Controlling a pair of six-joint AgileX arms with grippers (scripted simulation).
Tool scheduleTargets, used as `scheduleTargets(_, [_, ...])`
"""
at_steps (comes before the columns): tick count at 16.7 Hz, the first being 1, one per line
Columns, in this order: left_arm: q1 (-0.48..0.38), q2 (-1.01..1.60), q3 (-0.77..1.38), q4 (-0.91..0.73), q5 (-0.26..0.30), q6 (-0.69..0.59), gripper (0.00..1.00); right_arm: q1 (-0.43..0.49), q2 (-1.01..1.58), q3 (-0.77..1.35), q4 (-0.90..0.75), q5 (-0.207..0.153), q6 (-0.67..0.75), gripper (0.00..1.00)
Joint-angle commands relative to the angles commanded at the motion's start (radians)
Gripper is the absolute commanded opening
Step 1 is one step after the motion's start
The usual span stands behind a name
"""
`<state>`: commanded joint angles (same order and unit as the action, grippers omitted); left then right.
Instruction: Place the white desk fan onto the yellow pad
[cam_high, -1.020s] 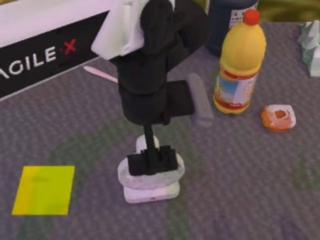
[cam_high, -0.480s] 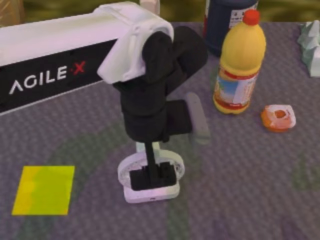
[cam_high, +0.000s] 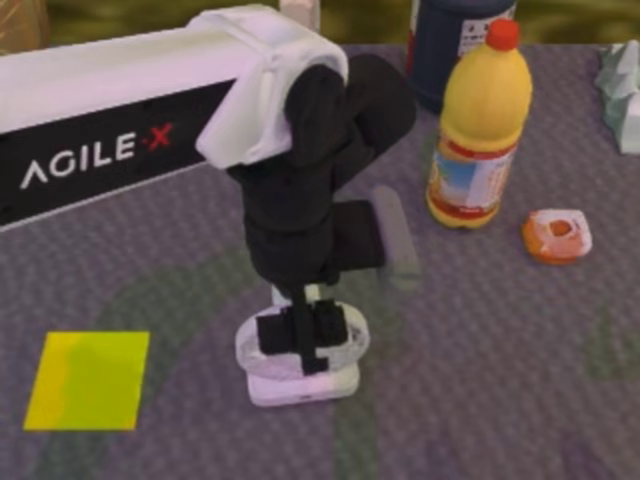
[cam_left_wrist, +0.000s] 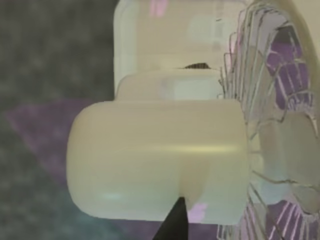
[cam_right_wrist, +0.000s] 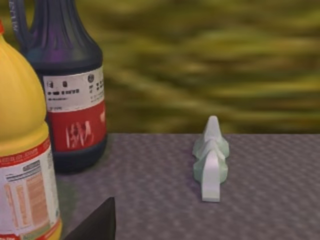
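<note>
The white desk fan (cam_high: 300, 385) stands on the mat at the middle front, a little left of centre. My left gripper (cam_high: 302, 338) comes straight down on it and is shut on the fan's motor housing (cam_left_wrist: 160, 160), with one dark fingertip (cam_left_wrist: 172, 222) against the housing. The grille (cam_left_wrist: 277, 130) sits right beside it. The yellow pad (cam_high: 88, 380) lies flat at the front left, apart from the fan and bare. My right gripper (cam_right_wrist: 100, 225) is out of the top view; its wrist view shows only a dark edge of it, near the back right of the table.
A yellow bottle with a red cap (cam_high: 478, 130) and a dark bottle (cam_high: 455, 40) stand behind and to the right of the fan. An orange and white small object (cam_high: 557, 235) and a pale green piece (cam_high: 622, 95) lie on the right side.
My left gripper came down onto the fan and its fingers drew in on the housing. The fan's base stays in the same spot.
</note>
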<state>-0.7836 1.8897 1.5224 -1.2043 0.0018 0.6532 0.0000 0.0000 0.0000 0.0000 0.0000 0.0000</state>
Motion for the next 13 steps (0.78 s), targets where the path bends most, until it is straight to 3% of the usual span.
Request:
scheduleTargets(5, [0.000,0.000,0.000,0.000,0.000,0.000,0.02,0.000,0.000,0.000,0.000,0.000,0.000,1.00])
scheduleTargets(13, [0.000,0.000,0.000,0.000,0.000,0.000,0.00,0.000,0.000,0.000,0.000,0.000,0.000,1.00])
